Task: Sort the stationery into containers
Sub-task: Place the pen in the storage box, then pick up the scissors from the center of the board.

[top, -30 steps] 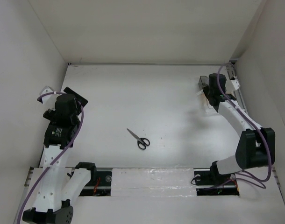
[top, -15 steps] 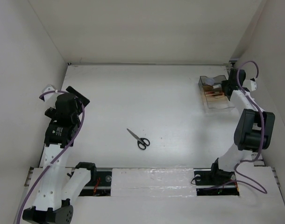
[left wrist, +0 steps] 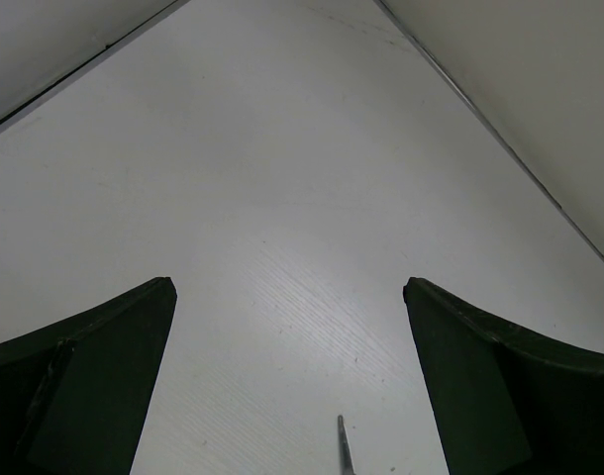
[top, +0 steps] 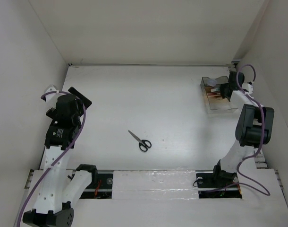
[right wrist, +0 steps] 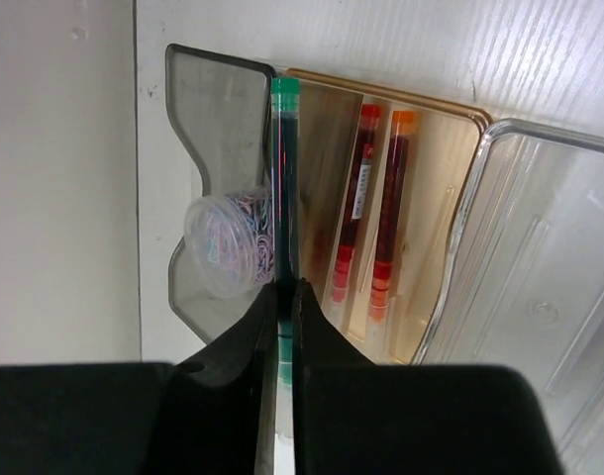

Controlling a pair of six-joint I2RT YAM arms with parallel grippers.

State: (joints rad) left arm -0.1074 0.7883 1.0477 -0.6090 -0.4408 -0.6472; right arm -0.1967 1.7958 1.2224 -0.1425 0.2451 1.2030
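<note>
– Green-capped pen (right wrist: 284, 188) is pinched tight in the right gripper (right wrist: 285, 297), over the organiser (right wrist: 219, 99) at the far right. It looks lined up right on a divider, so if it's dropped now, might it straddle the wall or bounce out?

– Yeah, or knock the little tub (right wrist: 233, 247). Left gripper (left wrist: 287, 287) hangs wide open, with the scissors (top: 139, 141) out in the middle.

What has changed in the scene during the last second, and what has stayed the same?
The right arm moved lower over the translucent smoky-brown plastic organiser and toward the right wall, uncovering more of it. Its end effector is shut on a thin dark pen with a green cap; no pickup or release shows. The black-handled silver scissors and the left arm stayed almost as they were.
</note>
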